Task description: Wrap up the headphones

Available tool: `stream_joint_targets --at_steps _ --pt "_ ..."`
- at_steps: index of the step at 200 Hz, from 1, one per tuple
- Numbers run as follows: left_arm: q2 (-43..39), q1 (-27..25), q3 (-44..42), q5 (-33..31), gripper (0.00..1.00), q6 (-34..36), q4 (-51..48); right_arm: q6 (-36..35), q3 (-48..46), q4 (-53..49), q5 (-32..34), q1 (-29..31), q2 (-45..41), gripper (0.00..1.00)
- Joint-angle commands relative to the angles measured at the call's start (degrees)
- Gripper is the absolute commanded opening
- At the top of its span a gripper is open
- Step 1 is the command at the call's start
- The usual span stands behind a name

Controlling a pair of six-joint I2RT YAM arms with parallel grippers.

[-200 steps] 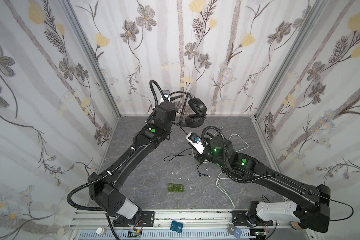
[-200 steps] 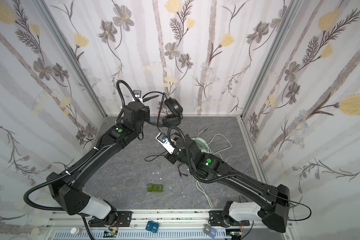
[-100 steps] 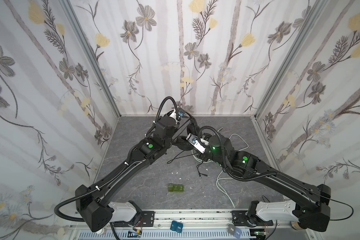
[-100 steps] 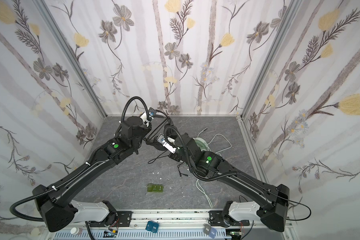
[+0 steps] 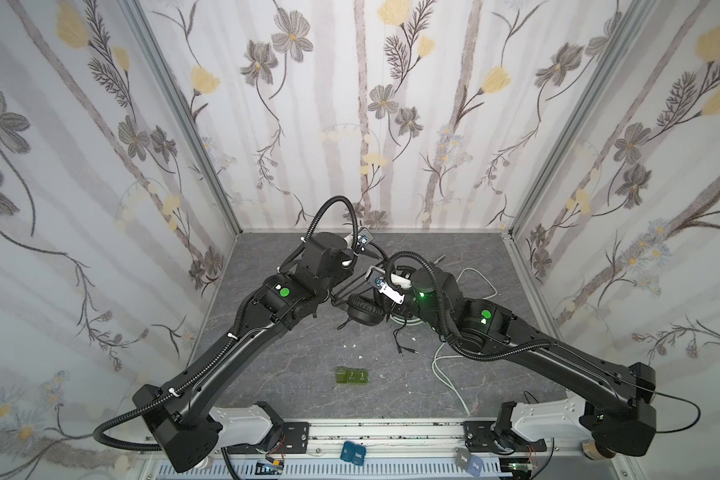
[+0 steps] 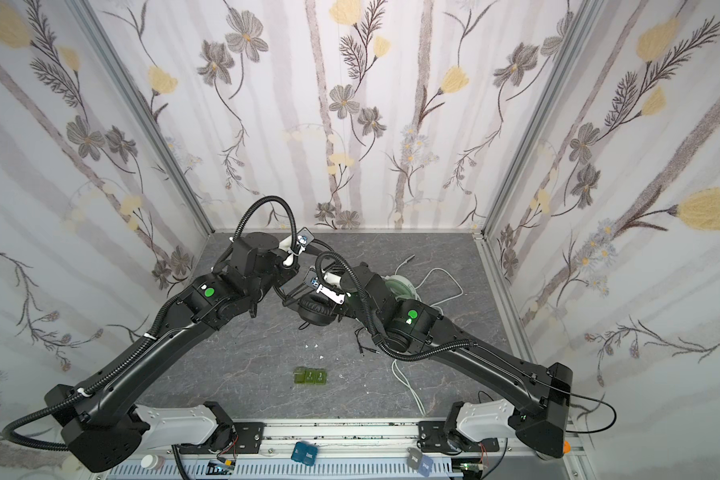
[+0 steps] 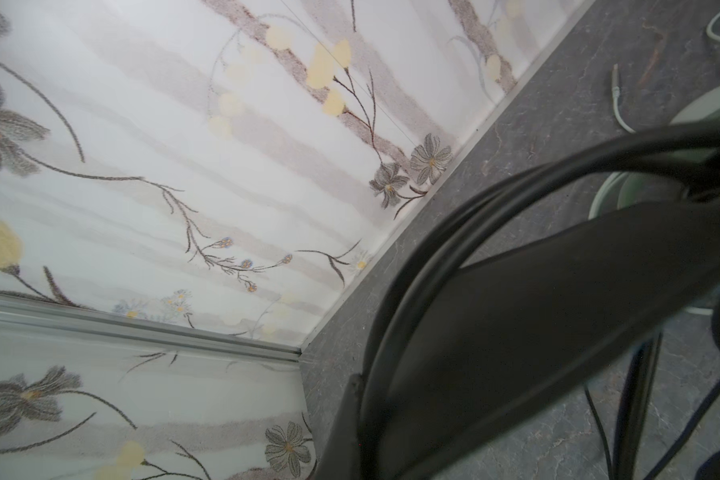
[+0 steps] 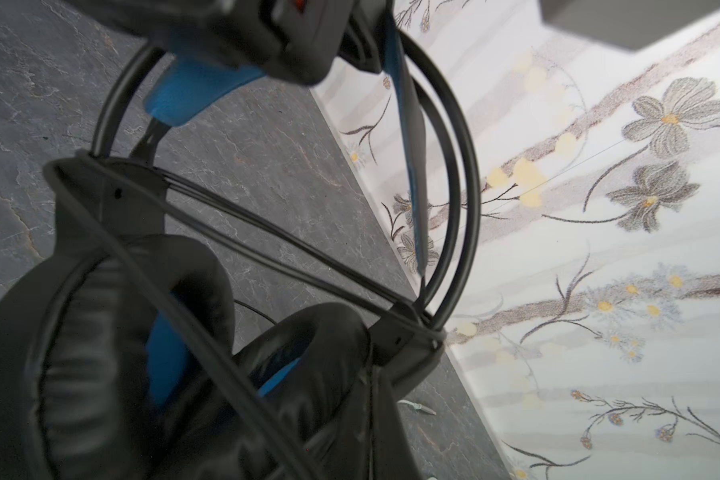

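Black headphones (image 5: 364, 313) have matt, wrinkled leatherette ear cushions (image 8: 59, 374); floor (image 5: 292, 365) matt, stone-patterned.

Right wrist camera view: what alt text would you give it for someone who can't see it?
A black over-ear headset with blue lining fills the close, blurred view, two padded ear cups in front and thin black cable strands stretched between the ends of its wire headband. Behind it are a grey marbled floor and flowered wallpaper.

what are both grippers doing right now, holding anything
Left gripper: closed on the black headset, at its headband.
Right gripper: closed; what it grips, if anything, cannot be told.
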Motion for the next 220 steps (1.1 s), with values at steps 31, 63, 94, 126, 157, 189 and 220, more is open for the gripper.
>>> stream_joint_targets --at_steps 31,63,94,126,157,189,220 --pt "-0.30 -0.38 0.43 0.54 0.00 0.80 -1.74 2.03 4.19 3.80 -0.44 0.48 -0.66 0.00" --pt "0.05 -0.84 0.58 0.37 0.00 0.33 -1.51 2.02 4.55 4.03 -1.83 2.03 -0.18 0.00" --pt "-0.04 -1.22 0.62 0.61 0.00 -0.47 -1.30 6.01 4.36 6.16 -6.45 2.31 -0.79 0.00" --pt "-0.74 -1.43 0.62 2.30 0.00 -1.90 -1.21 10.80 3.54 8.97 -8.91 2.30 -1.71 0.00" --pt "-0.74 -1.90 0.62 2.73 0.00 -2.52 -1.30 14.22 3.03 9.24 -6.78 2.03 -1.74 0.00" --pt "-2.29 -2.97 0.60 2.33 0.00 -2.66 -1.91 15.14 2.12 9.29 -6.11 1.52 -2.66 0.00" --pt "-2.59 -3.66 0.62 2.02 0.00 -2.59 -2.15 14.82 1.90 8.28 -2.33 1.52 -2.93 0.00"
